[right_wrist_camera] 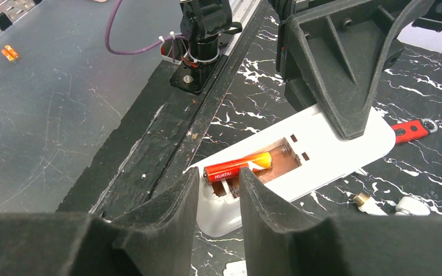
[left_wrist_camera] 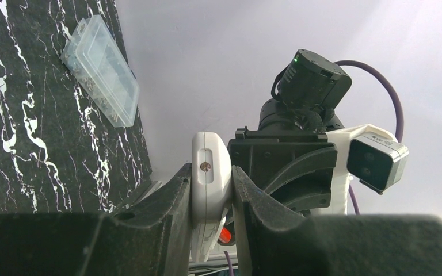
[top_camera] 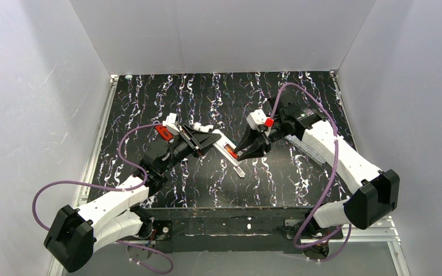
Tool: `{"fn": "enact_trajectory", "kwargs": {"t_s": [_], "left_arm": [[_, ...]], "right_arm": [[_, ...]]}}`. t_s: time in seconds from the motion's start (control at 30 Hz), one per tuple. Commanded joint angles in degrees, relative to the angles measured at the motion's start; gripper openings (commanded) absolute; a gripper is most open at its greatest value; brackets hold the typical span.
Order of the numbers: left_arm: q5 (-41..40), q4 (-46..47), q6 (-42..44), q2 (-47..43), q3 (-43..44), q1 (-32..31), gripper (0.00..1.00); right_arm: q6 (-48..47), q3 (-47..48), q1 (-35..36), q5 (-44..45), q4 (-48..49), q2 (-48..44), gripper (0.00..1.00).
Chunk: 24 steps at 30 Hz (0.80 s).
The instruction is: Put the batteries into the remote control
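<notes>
The white remote control (right_wrist_camera: 328,152) lies back-up, its battery bay open. One red-orange battery (right_wrist_camera: 239,165) lies in the bay; it also shows in the top view (top_camera: 230,154). My left gripper (left_wrist_camera: 212,175) is shut on the remote's far end (left_wrist_camera: 210,155). In the top view the left gripper (top_camera: 210,138) holds the remote (top_camera: 223,142) just above the table. My right gripper (right_wrist_camera: 218,181) is open and empty. It hovers over the bay's near end, its fingers (right_wrist_camera: 172,213) to either side of the battery's tip. In the top view the right gripper (top_camera: 243,152) is at the remote's near end.
A clear plastic box (left_wrist_camera: 101,69) lies on the table behind the right arm (top_camera: 308,148). A red tool (right_wrist_camera: 410,131) lies beyond the remote. A brass fitting (right_wrist_camera: 361,199) and white pieces (right_wrist_camera: 406,205) lie beside it. The table's front edge (right_wrist_camera: 167,132) is close.
</notes>
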Motion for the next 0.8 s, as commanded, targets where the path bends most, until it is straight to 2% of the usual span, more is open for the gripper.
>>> {"fn": "enact_trajectory", "kwargs": {"t_s": [0.0, 0.47, 0.77], "left_arm": [[0.8, 5.6, 0.3, -2.1, 1.9, -0.3, 0.00], [2.2, 5.9, 0.4, -1.9, 2.6, -0.2, 0.00], [2.7, 6.3, 0.2, -1.5, 2.8, -0.2, 0.00]], "right_arm": [[-0.9, 2.6, 0.4, -1.0, -0.9, 0.4, 0.39], [-1.3, 4.2, 0.4, -1.1, -1.8, 2.1, 0.34], [-3.7, 7.5, 0.4, -1.8, -5.7, 5.6, 0.29]]}}
